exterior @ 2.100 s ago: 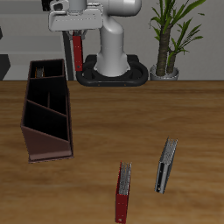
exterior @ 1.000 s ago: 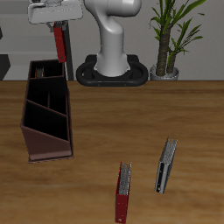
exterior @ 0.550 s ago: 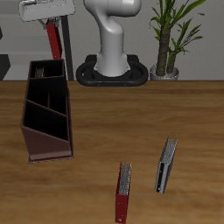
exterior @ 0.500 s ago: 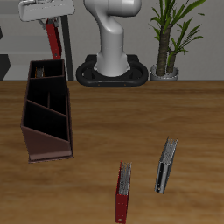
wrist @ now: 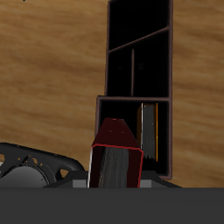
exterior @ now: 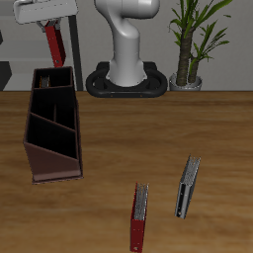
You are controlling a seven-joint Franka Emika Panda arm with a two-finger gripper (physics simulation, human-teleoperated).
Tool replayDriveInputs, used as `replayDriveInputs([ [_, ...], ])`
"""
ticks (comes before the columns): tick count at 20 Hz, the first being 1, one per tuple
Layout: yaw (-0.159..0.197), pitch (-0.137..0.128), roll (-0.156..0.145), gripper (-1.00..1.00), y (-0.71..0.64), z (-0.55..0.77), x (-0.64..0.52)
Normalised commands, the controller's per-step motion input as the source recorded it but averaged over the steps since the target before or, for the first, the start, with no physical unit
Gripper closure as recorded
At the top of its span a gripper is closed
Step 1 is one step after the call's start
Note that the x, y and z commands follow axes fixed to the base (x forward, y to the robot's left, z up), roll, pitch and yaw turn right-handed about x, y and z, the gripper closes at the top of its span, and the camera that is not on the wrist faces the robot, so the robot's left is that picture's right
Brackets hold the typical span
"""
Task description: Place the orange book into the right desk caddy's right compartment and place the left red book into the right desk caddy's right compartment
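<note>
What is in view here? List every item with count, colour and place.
Brown wooden table: one, carries everything below.
Dark maroon-brown wooden desk caddy with dividers: one, on the table, running front to back.
Thin book with an orange-brown edge: one, upright in the caddy compartment under the gripper.
Red hardcover book on the table: one, near the front edge.
Dark grey-black book: one, beside that red book, slightly farther back.
Held red hardcover book: one, hanging in the air above the caddy's back end.
Green potted plant: one, at the back.
White robot arm: one, on a dark base.
Gripper: one, shut on the held red book.
</note>
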Motion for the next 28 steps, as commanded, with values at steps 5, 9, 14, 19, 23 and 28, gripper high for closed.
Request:
replayDriveInputs([
  [5, 0.006, 0.017, 0.011, 1.0, -0.04, -0.04, 0.11],
  [9, -0.009, 0.036, 0.04, 1.0, -0.03, -0.08, 0.12],
  [14, 0.037, 0.008, 0.041, 1.0, -0.02, -0.05, -0.01],
  [19, 0.01, 0.002, 0.023, 1.0, -0.1, 0.03, -0.01],
  [23, 0.0, -0.017, 0.015, 1.0, -0.12, 0.02, -0.01],
  [28, 0.0, -0.006, -0.012, 1.0, -0.05, -0.02, 0.01],
])
